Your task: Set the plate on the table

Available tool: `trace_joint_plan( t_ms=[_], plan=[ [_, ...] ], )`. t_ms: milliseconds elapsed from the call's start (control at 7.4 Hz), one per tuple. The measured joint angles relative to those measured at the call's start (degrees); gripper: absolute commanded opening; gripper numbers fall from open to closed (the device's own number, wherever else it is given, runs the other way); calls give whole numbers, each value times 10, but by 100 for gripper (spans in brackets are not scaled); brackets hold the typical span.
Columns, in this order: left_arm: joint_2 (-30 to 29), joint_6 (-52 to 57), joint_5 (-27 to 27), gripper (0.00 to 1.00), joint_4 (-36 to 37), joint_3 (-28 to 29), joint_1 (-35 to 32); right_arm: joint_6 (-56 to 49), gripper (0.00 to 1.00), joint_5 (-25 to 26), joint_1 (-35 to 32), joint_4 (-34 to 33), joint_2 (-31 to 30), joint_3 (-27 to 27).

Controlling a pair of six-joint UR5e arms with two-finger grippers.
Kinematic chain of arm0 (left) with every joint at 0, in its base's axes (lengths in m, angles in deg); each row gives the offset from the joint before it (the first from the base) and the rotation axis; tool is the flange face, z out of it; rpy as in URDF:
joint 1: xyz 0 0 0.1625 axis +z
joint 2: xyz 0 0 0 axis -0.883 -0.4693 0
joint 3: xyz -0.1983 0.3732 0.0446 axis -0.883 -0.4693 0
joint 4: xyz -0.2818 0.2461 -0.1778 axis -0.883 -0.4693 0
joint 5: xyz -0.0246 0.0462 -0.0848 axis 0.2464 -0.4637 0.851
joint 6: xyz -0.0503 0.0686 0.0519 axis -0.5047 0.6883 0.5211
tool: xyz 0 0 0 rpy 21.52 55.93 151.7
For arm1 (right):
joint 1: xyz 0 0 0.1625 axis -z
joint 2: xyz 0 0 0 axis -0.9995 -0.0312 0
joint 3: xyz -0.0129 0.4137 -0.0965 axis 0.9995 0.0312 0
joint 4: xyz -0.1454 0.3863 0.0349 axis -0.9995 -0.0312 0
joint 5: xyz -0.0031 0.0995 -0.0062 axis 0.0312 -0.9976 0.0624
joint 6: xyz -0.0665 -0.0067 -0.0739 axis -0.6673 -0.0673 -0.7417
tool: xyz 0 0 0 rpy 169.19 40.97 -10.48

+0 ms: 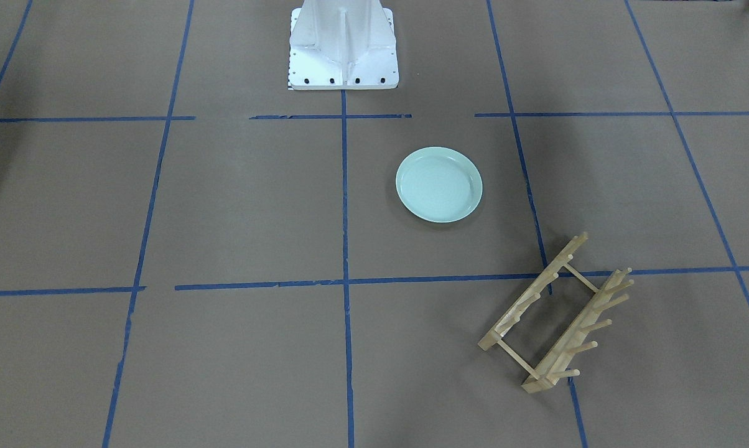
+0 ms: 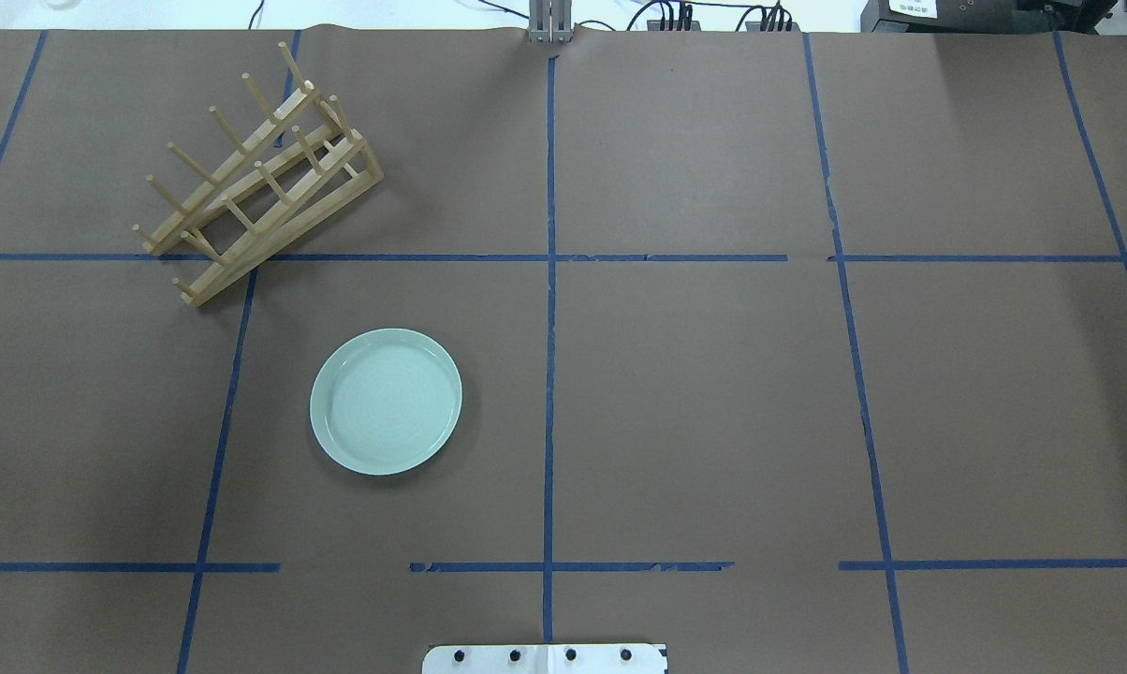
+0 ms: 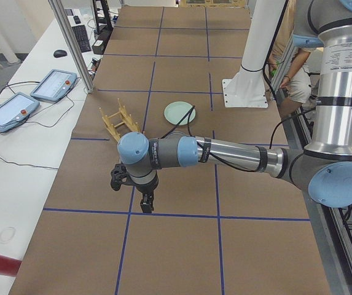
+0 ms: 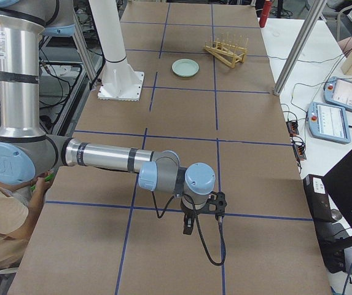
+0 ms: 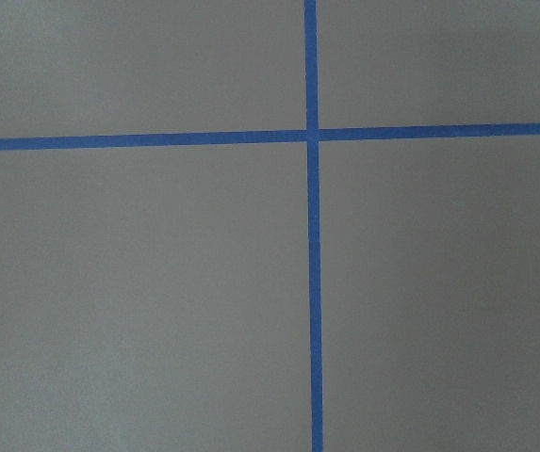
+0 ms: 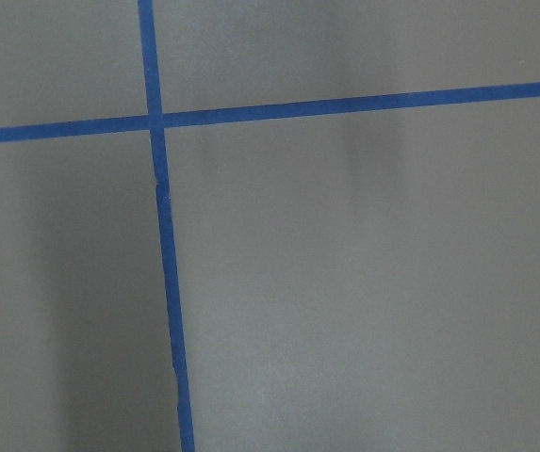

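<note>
The pale mint-green plate (image 1: 439,184) lies flat on the brown table (image 1: 244,205), alone in a taped square in front of the robot base. It also shows in the overhead view (image 2: 386,401), the exterior left view (image 3: 180,113) and the exterior right view (image 4: 185,67). No gripper touches it. My left gripper (image 3: 146,201) hangs over the table's left end, far from the plate. My right gripper (image 4: 188,225) hangs over the right end. Both show only in the side views, so I cannot tell if they are open or shut.
A light wooden peg rack (image 2: 259,178) lies tipped on the table beyond the plate, also in the front view (image 1: 555,314). The white robot base (image 1: 343,46) stands at the near edge. The wrist views show only brown table (image 5: 156,282) with blue tape lines (image 6: 168,273).
</note>
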Motion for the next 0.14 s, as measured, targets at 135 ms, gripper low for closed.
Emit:
trace_joint_plan(
  t_ms=[135],
  plan=[
    [2, 6, 2, 100, -25, 2, 0, 0, 100, 0, 0, 0, 0, 0]
  ],
)
